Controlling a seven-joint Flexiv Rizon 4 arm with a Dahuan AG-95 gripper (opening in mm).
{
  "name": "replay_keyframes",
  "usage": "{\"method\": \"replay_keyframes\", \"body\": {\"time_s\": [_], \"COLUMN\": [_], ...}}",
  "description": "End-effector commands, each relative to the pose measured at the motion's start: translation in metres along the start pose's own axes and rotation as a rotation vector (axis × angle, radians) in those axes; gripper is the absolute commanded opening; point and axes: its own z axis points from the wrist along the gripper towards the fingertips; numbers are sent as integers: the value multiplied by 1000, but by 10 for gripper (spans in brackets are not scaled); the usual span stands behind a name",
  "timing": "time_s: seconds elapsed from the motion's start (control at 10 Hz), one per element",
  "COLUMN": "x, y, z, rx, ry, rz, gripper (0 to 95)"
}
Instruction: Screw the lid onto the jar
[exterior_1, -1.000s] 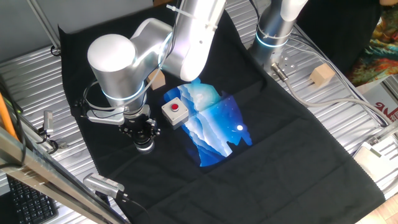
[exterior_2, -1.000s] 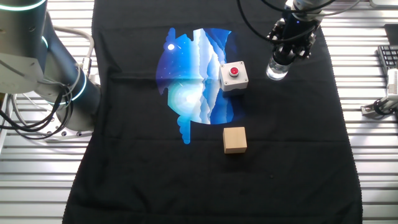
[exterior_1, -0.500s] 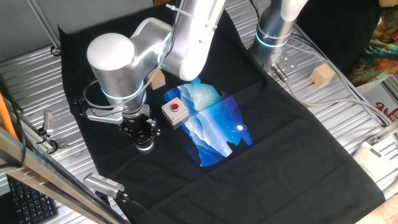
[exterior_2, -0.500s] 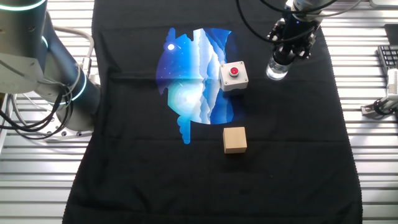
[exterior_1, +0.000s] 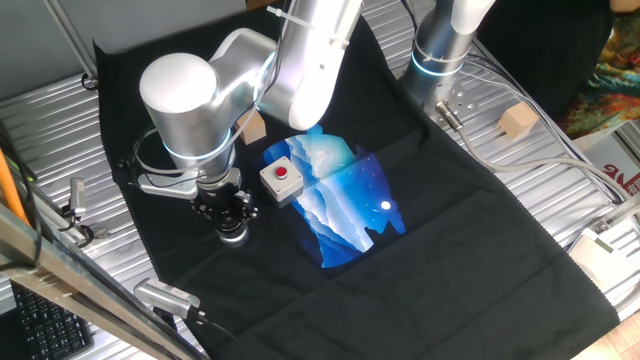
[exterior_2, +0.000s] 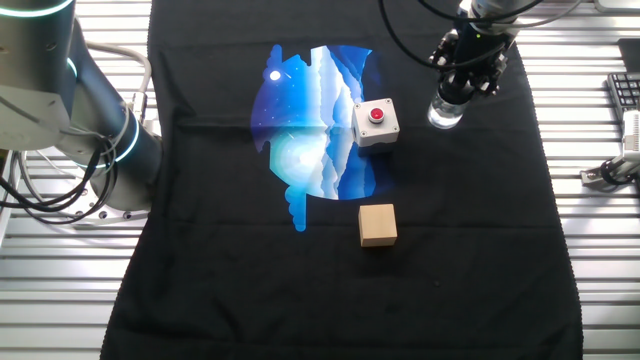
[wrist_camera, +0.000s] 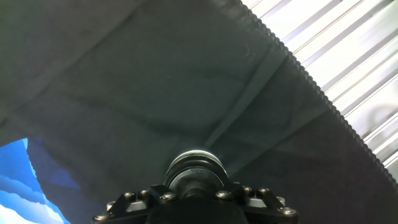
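The clear jar (exterior_1: 234, 236) (exterior_2: 445, 116) stands upright on the black cloth, just beside the red-button box. My gripper (exterior_1: 231, 217) (exterior_2: 457, 94) points straight down onto its top, fingers closed around the black lid (wrist_camera: 194, 165), which sits on the jar's mouth. In the hand view the gripper (wrist_camera: 196, 186) fills the bottom edge, and the round lid shows just past the fingers. From the fixed views the fingers mostly hide the lid.
A white box with a red button (exterior_1: 282, 179) (exterior_2: 376, 122) sits close to the jar. A tan wooden cube (exterior_2: 377, 224) lies farther off on the cloth. A blue printed patch (exterior_2: 310, 110) covers the cloth's middle. A second arm's base (exterior_2: 70, 110) stands at the table's side. The cloth's edge meets ribbed metal (wrist_camera: 348, 74).
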Motion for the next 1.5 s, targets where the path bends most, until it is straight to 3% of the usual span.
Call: {"method": "replay_keyframes", "body": {"time_s": [0.1,1.5], "x": [0,1], "y": [0,0], "z": [0,0], "rx": [0,-1], "ry": [-1,1], "rz": [1,21], "gripper": [0,0]}}
